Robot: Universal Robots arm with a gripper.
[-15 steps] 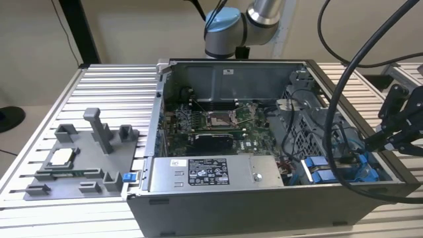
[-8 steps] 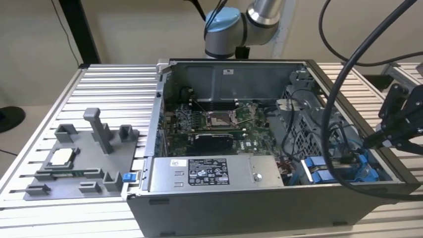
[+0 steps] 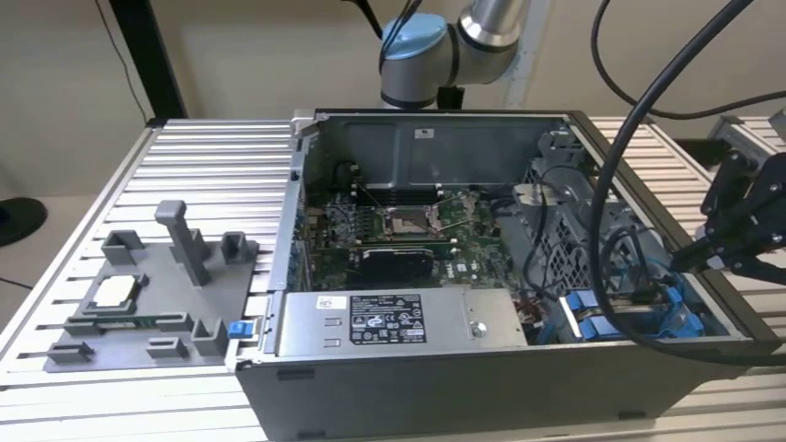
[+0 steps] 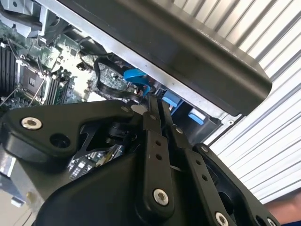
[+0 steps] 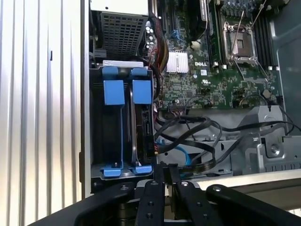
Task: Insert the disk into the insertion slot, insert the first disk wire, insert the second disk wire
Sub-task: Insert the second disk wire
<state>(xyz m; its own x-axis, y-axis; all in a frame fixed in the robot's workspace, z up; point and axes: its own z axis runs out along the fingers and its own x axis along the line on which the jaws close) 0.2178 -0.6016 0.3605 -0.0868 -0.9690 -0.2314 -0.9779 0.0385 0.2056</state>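
Observation:
In the first wrist view the disk (image 5: 145,127) stands on edge inside the insertion slot (image 5: 113,136), between blue rails, in the bay nearer the motherboard. A blue wire (image 5: 182,153) and black wires (image 5: 197,125) lie beside the disk's connector edge, one black wire plugged in. My gripper (image 5: 164,165) hovers just off the slot's end with its fingers pressed together, and I see the end of a black cable between them. In the second wrist view the gripper (image 4: 157,101) points at the blue wire (image 4: 136,77). In the exterior view the gripper (image 3: 687,261) hangs over the case's right wall, above the blue rails (image 3: 602,318).
The open computer case (image 3: 430,378) sits on a ribbed aluminium table. A grey labelled power-supply box (image 3: 368,322) lies along its front. A grey plastic fixture tray (image 3: 135,304) rests at the exterior view's left. Thick black cables (image 3: 627,166) hang near the arm.

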